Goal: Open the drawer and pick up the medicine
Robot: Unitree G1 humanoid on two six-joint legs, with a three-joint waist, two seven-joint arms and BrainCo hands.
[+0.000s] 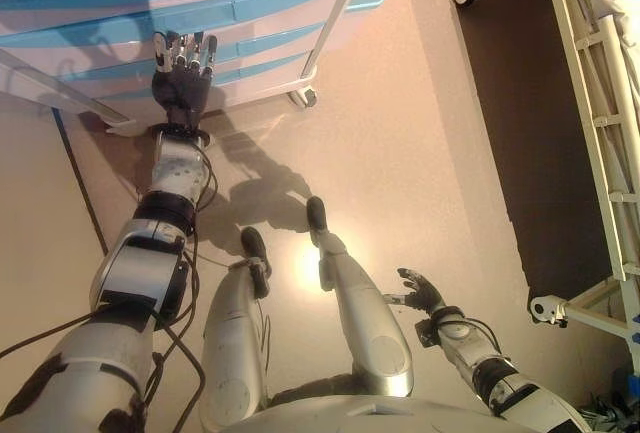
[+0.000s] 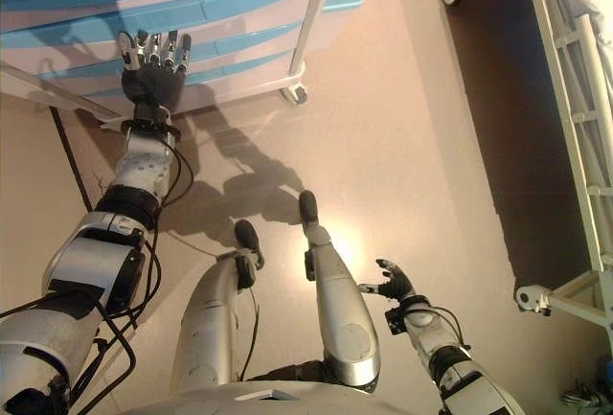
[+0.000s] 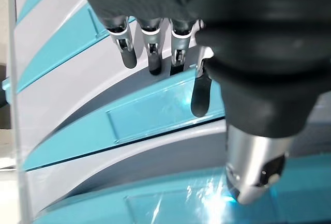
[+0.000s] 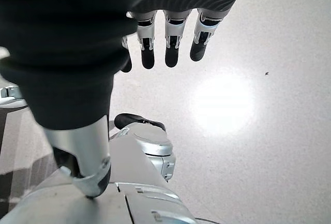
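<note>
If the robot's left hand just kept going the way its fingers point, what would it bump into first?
Most likely the blue drawer front of the drawer cabinet: the left hand has straight fingers aimed at it from close by, though the gap is unclear.

Blue-fronted drawer (image 1: pixel 190 18) in white cabinet, shut, medicine not visible

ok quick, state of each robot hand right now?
Left robot hand: open, fingers straight, up against the drawer unit, holding nothing.
Right robot hand: open, empty, hanging over the floor.
</note>
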